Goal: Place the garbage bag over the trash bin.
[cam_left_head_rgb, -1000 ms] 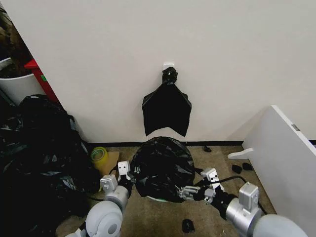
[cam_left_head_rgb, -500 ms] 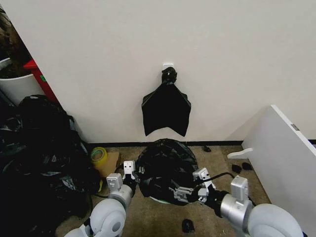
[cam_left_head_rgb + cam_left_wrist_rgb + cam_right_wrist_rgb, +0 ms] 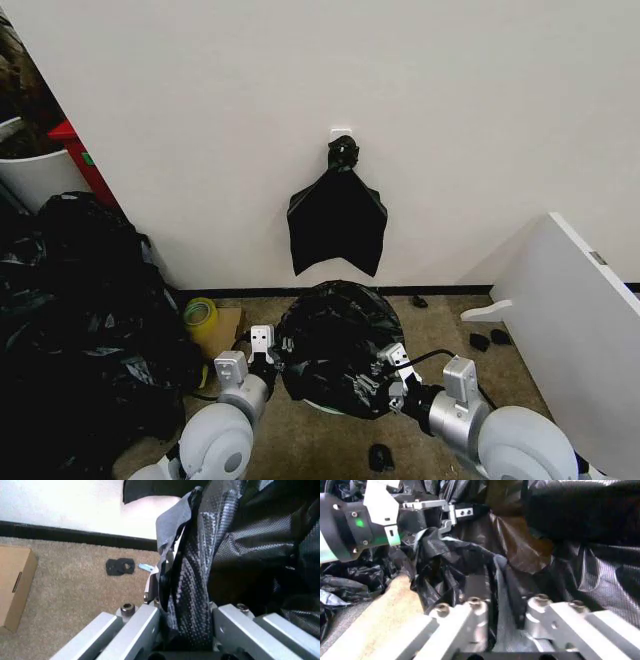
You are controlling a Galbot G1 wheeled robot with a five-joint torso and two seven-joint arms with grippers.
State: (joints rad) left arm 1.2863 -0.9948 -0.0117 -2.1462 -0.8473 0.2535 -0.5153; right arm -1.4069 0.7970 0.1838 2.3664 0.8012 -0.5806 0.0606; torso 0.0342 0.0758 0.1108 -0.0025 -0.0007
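Head view: both grippers, left (image 3: 268, 352) and right (image 3: 385, 372), jaws clenched on bag (image 3: 335, 335) draped over bin (image 3: 322, 405). Risk: thin film tears or slips off rim.

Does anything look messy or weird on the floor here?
Yes. Small black scraps lie scattered on the carpet, and a roll of yellow tape sits by the heap of black bags. The garbage bag bulges up, crumpled, with both grippers pinching its edges.

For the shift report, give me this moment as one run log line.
left end effector: shut on garbage bag | right end effector: shut on garbage bag | trash bin: mostly covered
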